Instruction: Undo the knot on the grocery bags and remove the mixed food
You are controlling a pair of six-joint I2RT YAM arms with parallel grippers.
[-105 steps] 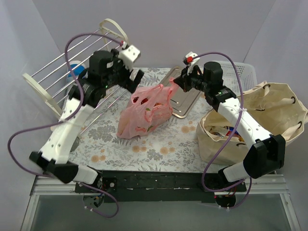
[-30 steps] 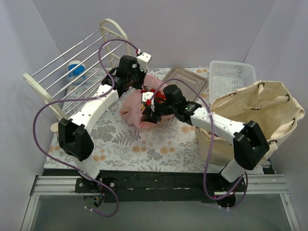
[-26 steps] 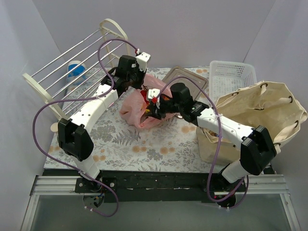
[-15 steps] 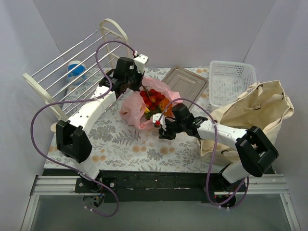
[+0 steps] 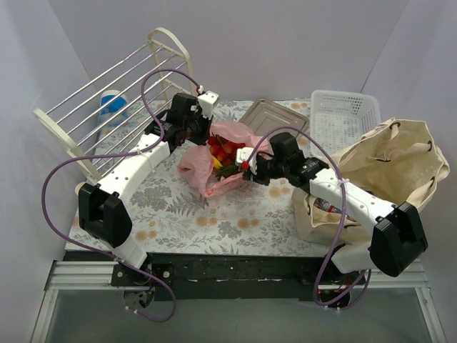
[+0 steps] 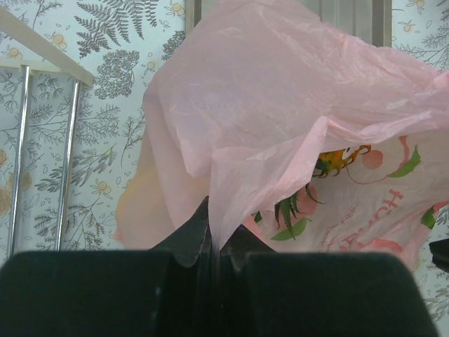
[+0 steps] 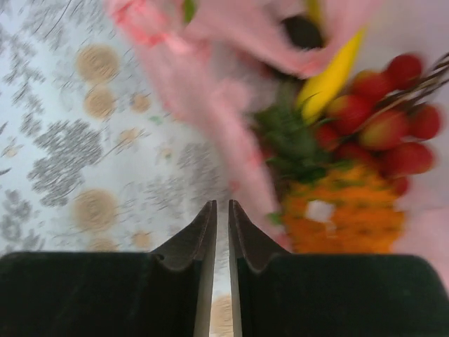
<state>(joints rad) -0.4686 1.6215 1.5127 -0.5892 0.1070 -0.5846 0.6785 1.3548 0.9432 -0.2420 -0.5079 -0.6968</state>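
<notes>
A flower-patterned table (image 5: pixel 164 214) carries the scene. The left arm (image 5: pixel 136 168) reaches diagonally from its near base to the far middle, its left fingers (image 6: pixel 208 235) pinched tight on a fold of the pink bag (image 5: pixel 196 168). The right arm (image 5: pixel 343 193) slants in opposite. Its right fingers (image 7: pixel 210 226) are all but closed (nothing between them) beside the bag's mouth. The bag lies mid-table, long axis far-right to near-left, mouth upward, showing red fruits (image 7: pixel 379 119), banana (image 7: pixel 330 77) and pineapple (image 7: pixel 344 210).

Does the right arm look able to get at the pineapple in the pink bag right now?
Probably yes. The left gripper holds the pink bag open, so the pineapple lies uncovered beside the right gripper, whose jaws must open first.
</notes>
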